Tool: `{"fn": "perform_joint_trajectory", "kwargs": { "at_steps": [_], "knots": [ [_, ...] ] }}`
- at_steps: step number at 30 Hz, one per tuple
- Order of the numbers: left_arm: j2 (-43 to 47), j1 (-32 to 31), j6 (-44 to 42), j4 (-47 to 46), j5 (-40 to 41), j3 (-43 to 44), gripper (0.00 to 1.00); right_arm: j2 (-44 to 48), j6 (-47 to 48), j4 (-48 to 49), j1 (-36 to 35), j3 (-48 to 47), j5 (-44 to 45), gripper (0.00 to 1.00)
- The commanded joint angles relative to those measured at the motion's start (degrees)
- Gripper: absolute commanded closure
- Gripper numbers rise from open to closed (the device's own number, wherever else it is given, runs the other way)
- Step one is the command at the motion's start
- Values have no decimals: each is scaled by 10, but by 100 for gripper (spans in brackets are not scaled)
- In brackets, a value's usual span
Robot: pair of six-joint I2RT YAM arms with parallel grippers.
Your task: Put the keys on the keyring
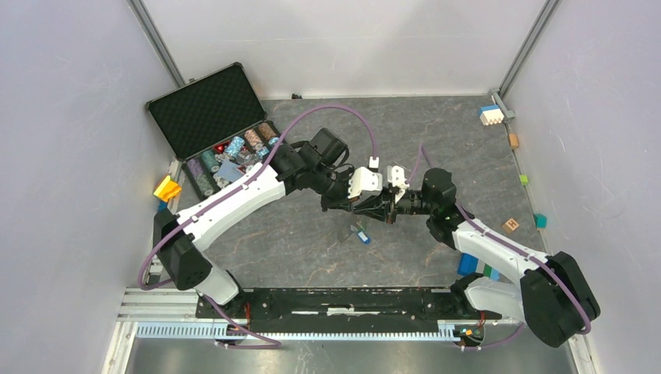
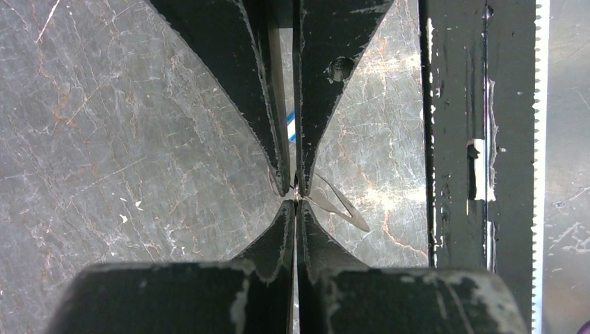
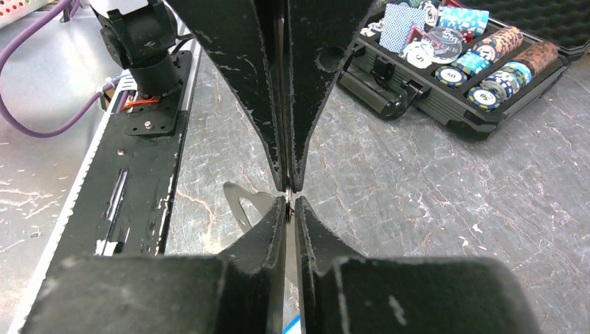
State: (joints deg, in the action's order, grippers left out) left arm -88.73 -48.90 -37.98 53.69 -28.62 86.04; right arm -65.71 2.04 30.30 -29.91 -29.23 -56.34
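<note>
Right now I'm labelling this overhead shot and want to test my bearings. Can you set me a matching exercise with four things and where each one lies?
Things:
1. chip case
2. blue-tagged key
3. white and blue block
4. yellow block

Places:
A. far right corner
B. left side, just nearer than the case
C. far left, lid open
D. in the middle

Pairs: 1-C, 2-D, 3-A, 4-B

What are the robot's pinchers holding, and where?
The keyring. The left gripper pinches one end of its loop at the fingertips. The right gripper's tips meet there too; whether they grip it cannot be told.
</note>
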Motion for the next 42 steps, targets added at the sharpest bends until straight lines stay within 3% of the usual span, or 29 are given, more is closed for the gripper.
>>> {"fn": "perform_joint_trajectory", "kwargs": {
  "at_steps": [1, 3, 7, 9, 11, 13, 18, 23, 27, 32, 42],
  "knots": [
    [17, -3, 15, -33, -15, -6, 98, -2, 11, -2, -3, -19, 6, 93],
    [16, -3, 15, -33, -19, -5, 98, 0, 8, 2, -2, -18, 6, 100],
    [17, -2, 12, -33, -20, -8, 97, 13, 7, 7, -2, -15, 11, 100],
    [23, 4, 10, -40, -20, -17, 88, 22, 10, 8, -1, -13, 15, 100],
    [38, 17, 5, -60, -30, -39, 69, 30, 14, 5, 0, -13, 14, 100],
    [61, 39, 1, -99, -57, -72, 58, 37, 14, 2, 2, -15, 7, 100],
    [127, 111, -24, -222, -174, -169, 46, 45, 10, 3, 5, -19, -19, 100],
    [163, 124, -19, -344, -241, -256, 46, 50, -9, 24, 9, -16, -27, 100],
    [167, 123, 34, -441, -298, -309, 48, 46, -20, 45, 11, -11, -29, 100],
    [170, 114, 107, -567, -294, -357, 53, 42, -44, 56, 13, -9, -29, 100],
    [170, 106, 179, -672, -271, -397, 59, 35, -52, 65, 14, -8, -26, 100]
  ]
}}
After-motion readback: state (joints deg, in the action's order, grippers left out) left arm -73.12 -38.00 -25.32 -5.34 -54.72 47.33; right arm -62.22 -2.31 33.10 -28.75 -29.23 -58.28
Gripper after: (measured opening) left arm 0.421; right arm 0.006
